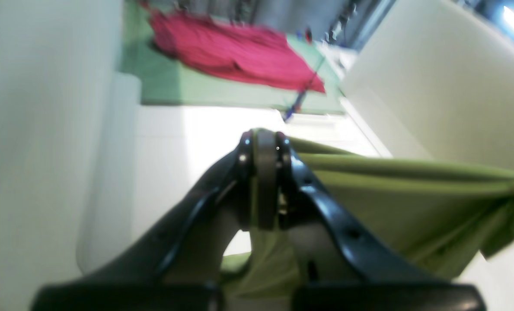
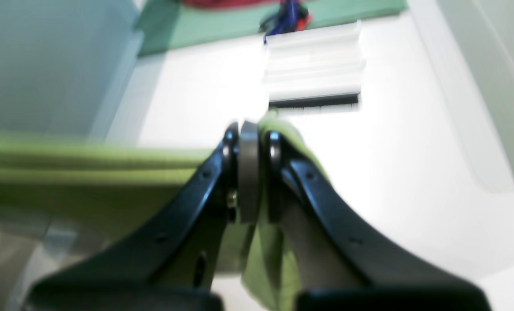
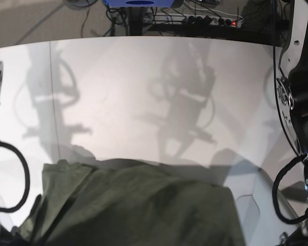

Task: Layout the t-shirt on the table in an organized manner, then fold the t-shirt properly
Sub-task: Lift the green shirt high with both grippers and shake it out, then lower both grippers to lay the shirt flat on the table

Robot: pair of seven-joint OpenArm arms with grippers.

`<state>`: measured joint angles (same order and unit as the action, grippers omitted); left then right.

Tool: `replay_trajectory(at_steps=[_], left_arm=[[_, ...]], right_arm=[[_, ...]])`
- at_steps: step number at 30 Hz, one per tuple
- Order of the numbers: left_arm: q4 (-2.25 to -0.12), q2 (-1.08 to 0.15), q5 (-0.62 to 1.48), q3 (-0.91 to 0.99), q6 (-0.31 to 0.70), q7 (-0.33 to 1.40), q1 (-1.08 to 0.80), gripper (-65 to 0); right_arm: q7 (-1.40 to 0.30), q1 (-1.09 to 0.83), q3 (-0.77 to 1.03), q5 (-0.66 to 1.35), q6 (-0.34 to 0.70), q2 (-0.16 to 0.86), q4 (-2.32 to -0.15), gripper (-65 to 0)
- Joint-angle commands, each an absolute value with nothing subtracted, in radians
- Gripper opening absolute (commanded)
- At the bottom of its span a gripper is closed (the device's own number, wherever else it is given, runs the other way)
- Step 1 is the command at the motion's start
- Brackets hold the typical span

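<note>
My left claw [image 1: 263,144] is clamped tight, its 2 glossy black fingers pressed together with a fold of the t-shirt [image 1: 412,203] pinched between the dull grey pads. The cloth is soft, matte olive-green cotton; from my grip it runs off to the right of the left wrist view in long taut pleats that bunch into a knot-like gather at the picture's edge, while a slack tail of it hangs down between my fingers.

My right claw [image 2: 250,138] is closed just as firmly on another edge of the same t-shirt [image 2: 88,172]. Here the fabric stretches away to the left of the right wrist view as a smooth, straight-edged band, and a loose strip drapes down over the inner side of my right-hand finger.

So the shirt hangs spread between my 2 claws, gripped by both. In the base view it fills the near bottom as a broad, gently rumpled green sheet [image 3: 138,205] with a rounded top edge, in front of the table [image 3: 143,82], whose smooth matte white top carries a thin seam line and the grey shadows of my arms.

Both wrist views are blurred.
</note>
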<state>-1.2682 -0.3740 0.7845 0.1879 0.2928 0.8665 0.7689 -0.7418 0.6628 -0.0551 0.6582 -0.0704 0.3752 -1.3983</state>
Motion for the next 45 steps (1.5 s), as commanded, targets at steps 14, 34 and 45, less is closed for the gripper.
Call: replay_trajectory(at_steps=[14, 34, 45], left_arm=[[-0.926, -0.354, 0.67, -0.076, 0.278, 0.547, 1.216, -65.0], [-1.442, -0.478, 0.659, 0.033, 0.278, 0.7, 0.349, -65.0], [-1.432, -0.495, 0.47, 0.035, 0.278, 0.665, 0.03, -65.0]], right_arm=[[-0.483, 1.023, -0.047, 0.63, 0.137, 0.473, -1.136, -65.0], [-0.656, 0.297, -0.033, 0.638, 0.013, 0.348, -1.408, -65.0], [-0.63, 0.028, -0.038, 0.633, 0.013, 0.236, -1.4, -65.0]])
